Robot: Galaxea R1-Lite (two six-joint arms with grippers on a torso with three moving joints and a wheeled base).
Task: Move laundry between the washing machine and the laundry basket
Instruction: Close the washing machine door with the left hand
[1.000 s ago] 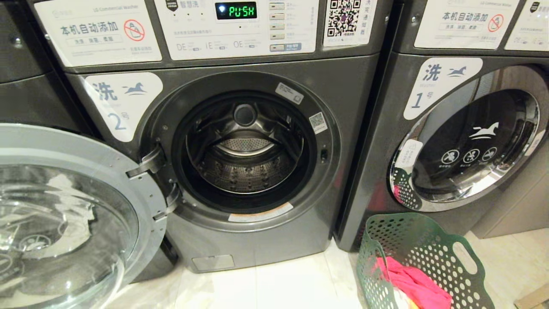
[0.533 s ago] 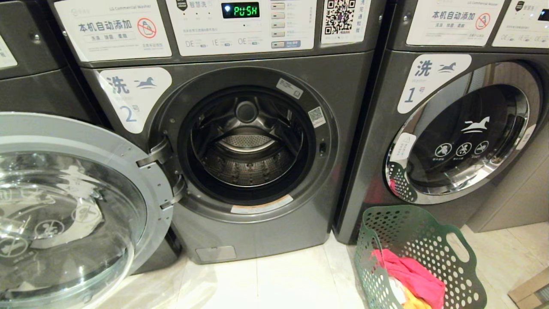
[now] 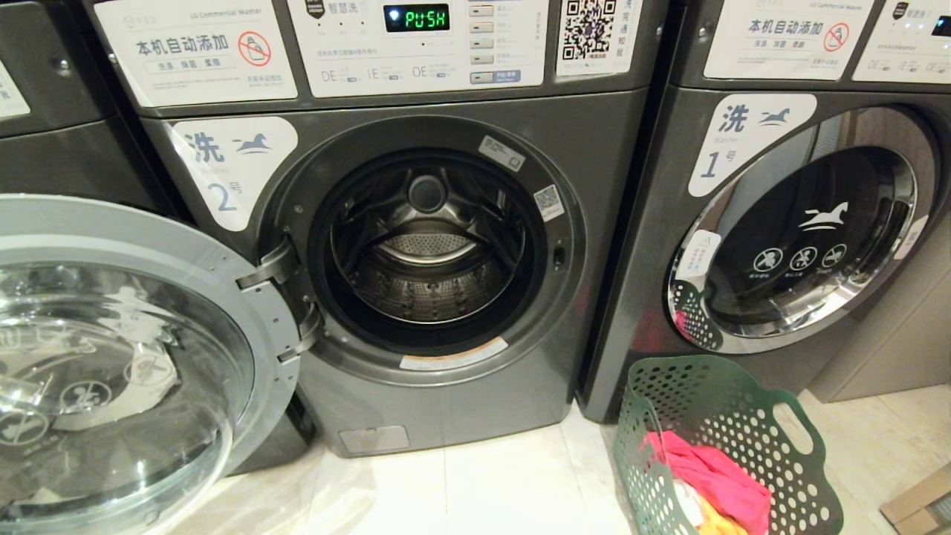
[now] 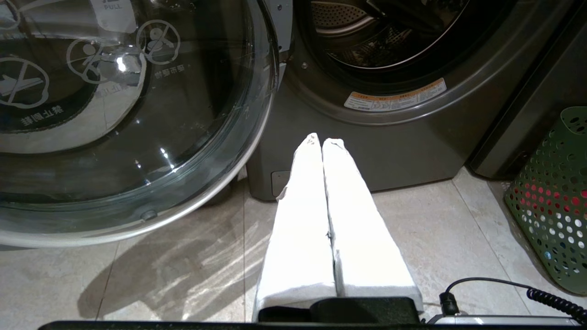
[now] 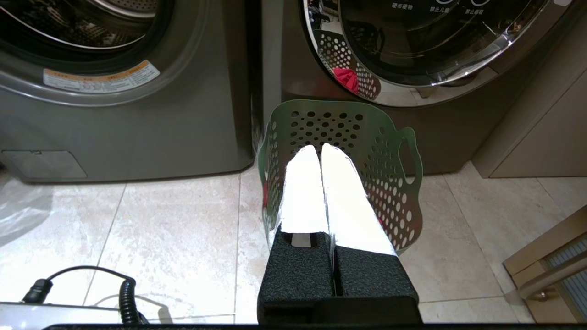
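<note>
Right claw [image 5: 319, 147]: our white fingers are pressed together and carry nothing; we hang it low over the floor [image 5: 137, 220], pointing at the basket [image 5: 403, 201].
Left claw [image 4: 320, 140]: fingers pressed together as well, nothing between them, low and just before the foot of the washer [image 4: 412, 137].
Laundry [image 3: 717, 479]: a pink piece on top, a bit of white and yellow under it, all down in the basket, which stands on the floor before machine 1, right of the seam with washer 2.
Drum [image 3: 427, 253]: we see no cloth in it, so we judge the load is yet to go in.
Door [image 3: 134, 357]: swung wide on the left, its glass close beside our left claw.
Risk, door: a sideways swing of the left arm could strike the glass or hinge.
Risk, basket: it looks light; a closed claw pushed in could catch a hole and tip it.
Risk, cloth: a trailing sleeve could snag on the drum's rim.
Open room: bare tile before the washer, between door and basket; we judge that the safest lane.
</note>
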